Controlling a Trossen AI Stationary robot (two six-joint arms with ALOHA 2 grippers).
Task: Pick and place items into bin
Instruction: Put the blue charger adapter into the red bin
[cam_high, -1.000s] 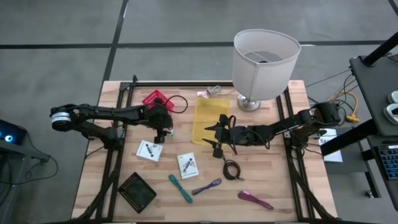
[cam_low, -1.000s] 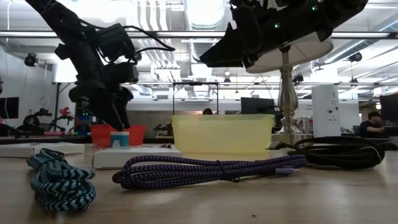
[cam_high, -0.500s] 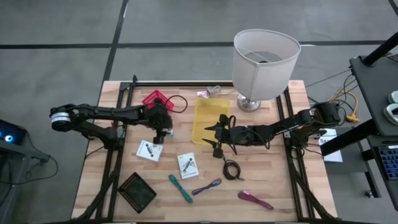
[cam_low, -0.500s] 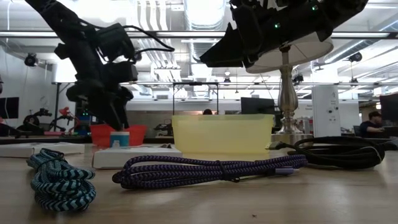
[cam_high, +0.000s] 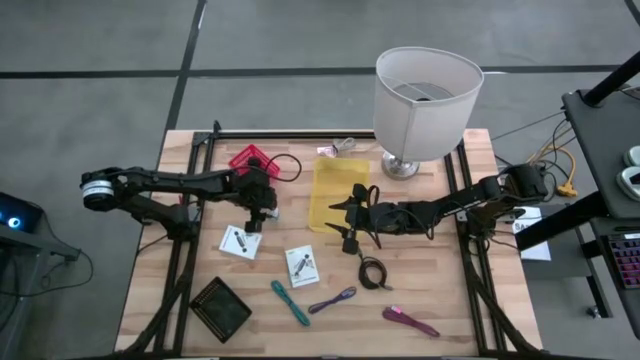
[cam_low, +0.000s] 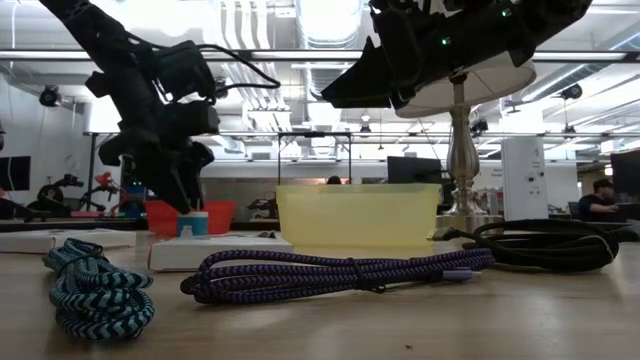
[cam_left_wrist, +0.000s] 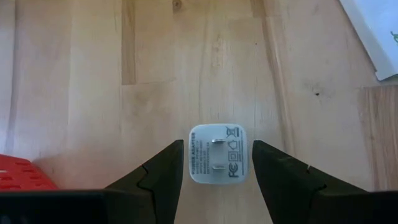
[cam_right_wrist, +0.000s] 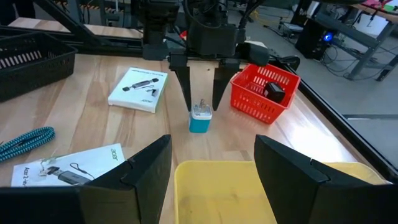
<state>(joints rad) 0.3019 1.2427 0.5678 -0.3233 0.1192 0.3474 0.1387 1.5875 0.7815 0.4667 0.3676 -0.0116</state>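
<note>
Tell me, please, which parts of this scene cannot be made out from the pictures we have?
- High view: the small white and blue plug-in charger is hidden beneath the left end effector.
- High view: print on the two white cards is too small to read.
- Low view: the yellow plastic bin shows only its cloudy wall, so its contents are unclear.
- Right wrist view: the black object in the red mesh basket is too small to identify.

Bright overhead light, low view backlit w/ glare
</note>
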